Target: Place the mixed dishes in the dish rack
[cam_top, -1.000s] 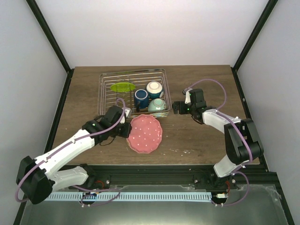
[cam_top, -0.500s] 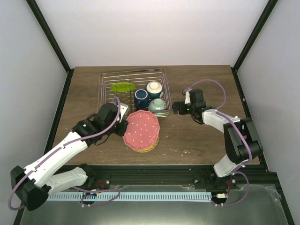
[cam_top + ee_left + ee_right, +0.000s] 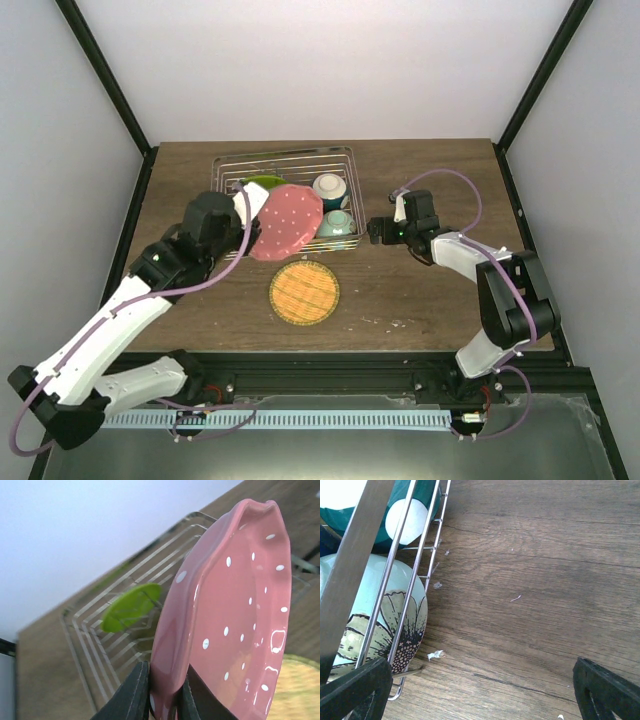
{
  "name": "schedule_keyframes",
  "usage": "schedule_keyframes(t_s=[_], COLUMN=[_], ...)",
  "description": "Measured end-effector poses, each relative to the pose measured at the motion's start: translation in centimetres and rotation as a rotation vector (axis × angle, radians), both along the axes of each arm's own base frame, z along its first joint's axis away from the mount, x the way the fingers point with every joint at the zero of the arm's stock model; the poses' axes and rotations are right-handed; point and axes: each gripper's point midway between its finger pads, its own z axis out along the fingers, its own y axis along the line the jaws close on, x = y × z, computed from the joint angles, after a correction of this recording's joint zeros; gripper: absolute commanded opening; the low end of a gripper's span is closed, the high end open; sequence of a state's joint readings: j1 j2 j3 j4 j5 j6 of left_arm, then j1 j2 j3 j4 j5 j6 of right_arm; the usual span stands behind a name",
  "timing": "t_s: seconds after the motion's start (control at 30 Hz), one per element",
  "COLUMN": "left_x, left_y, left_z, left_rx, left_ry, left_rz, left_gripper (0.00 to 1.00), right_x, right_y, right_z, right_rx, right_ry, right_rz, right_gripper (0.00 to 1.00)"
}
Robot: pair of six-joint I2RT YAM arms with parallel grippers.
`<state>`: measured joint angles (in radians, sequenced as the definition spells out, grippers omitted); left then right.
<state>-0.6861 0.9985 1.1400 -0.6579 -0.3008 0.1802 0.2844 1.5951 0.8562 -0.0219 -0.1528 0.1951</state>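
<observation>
Left gripper [image 3: 161, 700] is clamped nearly shut on the lower rim of the pink scalloped plate [image 3: 230, 615], one finger on each face. From above, the plate [image 3: 287, 221] hangs over the near middle of the dish rack [image 3: 225, 190], its dotted face tilted up and toward the near right, not yet upright. The lime-green plate [image 3: 262, 182] stands on edge in the rack's far left part, just beyond and left of the pink one, with its long axis running left to right. The free prongs probably lie on its near side, so the pink plate likely has to tip upright and parallel before it goes down. To the right sit the cream bowl [image 3: 329, 188] and pale mint bowl [image 3: 338, 222]. Right gripper [image 3: 375, 229] waits wide open and empty outside the rack's right wall, so the left arm is better placed.
</observation>
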Motion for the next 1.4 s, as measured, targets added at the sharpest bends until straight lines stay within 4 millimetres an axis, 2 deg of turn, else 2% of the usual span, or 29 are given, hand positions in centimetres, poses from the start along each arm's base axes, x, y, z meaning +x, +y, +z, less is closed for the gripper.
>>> schedule_keyframes(t_s=[0.2, 0.4, 0.63, 1.0, 1.4], left_x=[4.1, 6.8, 9.7, 12.1, 12.7], left_y=[1.1, 2.4, 2.8, 1.7, 0.3], left_z=[2.4, 3.0, 3.5, -0.1, -3.2], left_rx=[0.207, 0.413, 0.656, 0.972, 1.094], left_ry=[-0.125, -0.215, -0.309, -0.368, -0.422], left_rz=[0.033, 0.044, 0.050, -0.077, -0.187], left_gripper=[0.00, 0.00, 0.00, 0.00, 0.00], right_x=[0.1, 0.2, 0.3, 0.3, 0.3], right_y=[0.0, 0.1, 0.1, 0.1, 0.1], right_z=[-0.2, -0.4, -0.6, -0.6, -1.4], right_rx=[-0.002, -0.004, -0.005, -0.006, -0.012], right_ry=[0.005, 0.008, 0.012, 0.012, 0.030], right_rz=[0.001, 0.003, 0.004, 0.004, 0.003], right_gripper=[1.00, 1.00, 1.00, 1.00, 1.00])
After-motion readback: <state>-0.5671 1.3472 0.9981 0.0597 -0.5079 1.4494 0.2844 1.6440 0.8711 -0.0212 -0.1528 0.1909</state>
